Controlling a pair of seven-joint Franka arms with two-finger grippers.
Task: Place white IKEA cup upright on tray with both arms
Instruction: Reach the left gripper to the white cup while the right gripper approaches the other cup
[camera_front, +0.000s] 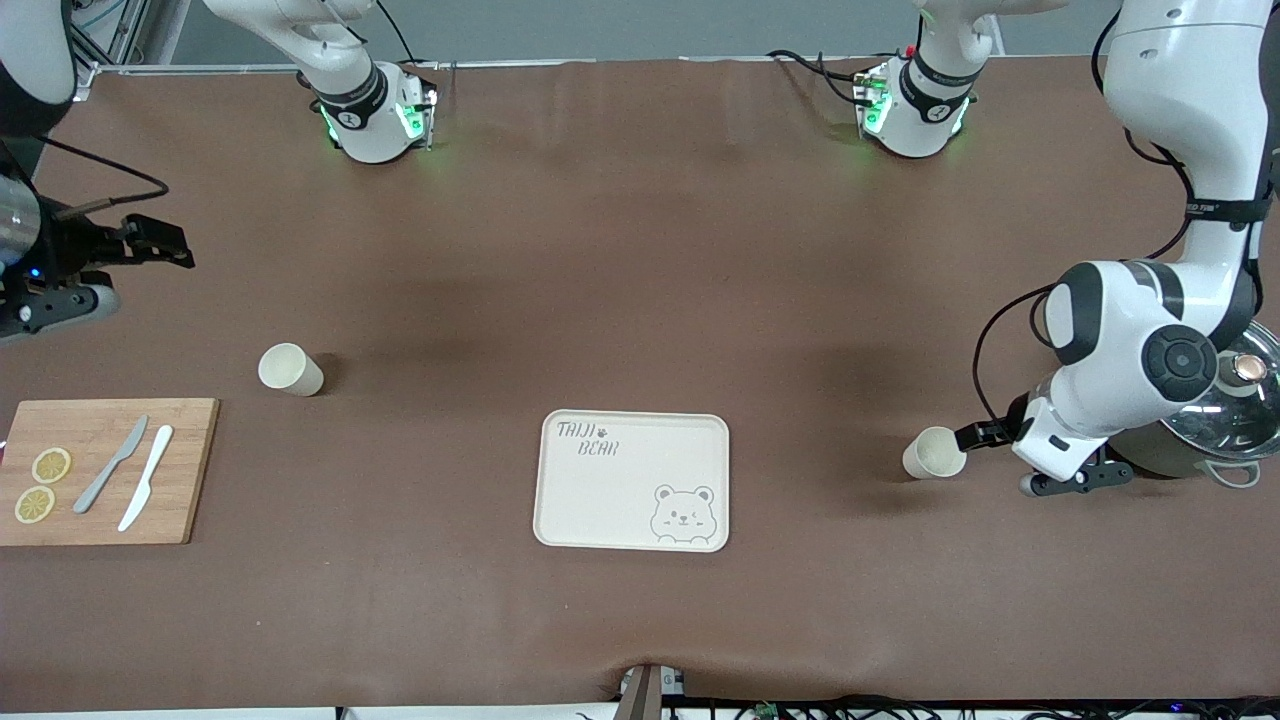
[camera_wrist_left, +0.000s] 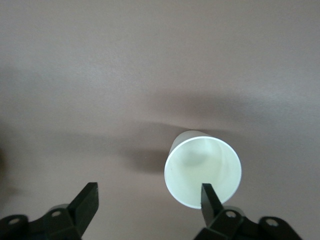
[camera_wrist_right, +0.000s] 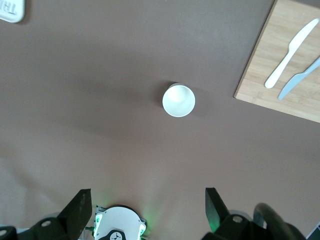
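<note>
Two white cups stand upright on the brown table. One cup (camera_front: 934, 452) stands toward the left arm's end, beside the cream bear tray (camera_front: 632, 480). Its mouth faces up; my left gripper (camera_front: 975, 436) is open, above and to the side of it. In the left wrist view the cup (camera_wrist_left: 202, 167) fills the space by one fingertip (camera_wrist_left: 207, 196), which overlaps its rim; the left gripper (camera_wrist_left: 148, 197) holds nothing. The other cup (camera_front: 290, 369) stands toward the right arm's end. My right gripper (camera_front: 165, 243) is open, empty and raised. The right wrist view shows this cup (camera_wrist_right: 178, 100).
A wooden cutting board (camera_front: 100, 470) with two knives (camera_front: 130, 465) and lemon slices (camera_front: 42, 485) lies at the right arm's end. A pot with a glass lid (camera_front: 1235, 400) stands under the left arm. A tray corner (camera_wrist_right: 11, 11) and the board (camera_wrist_right: 287, 60) show in the right wrist view.
</note>
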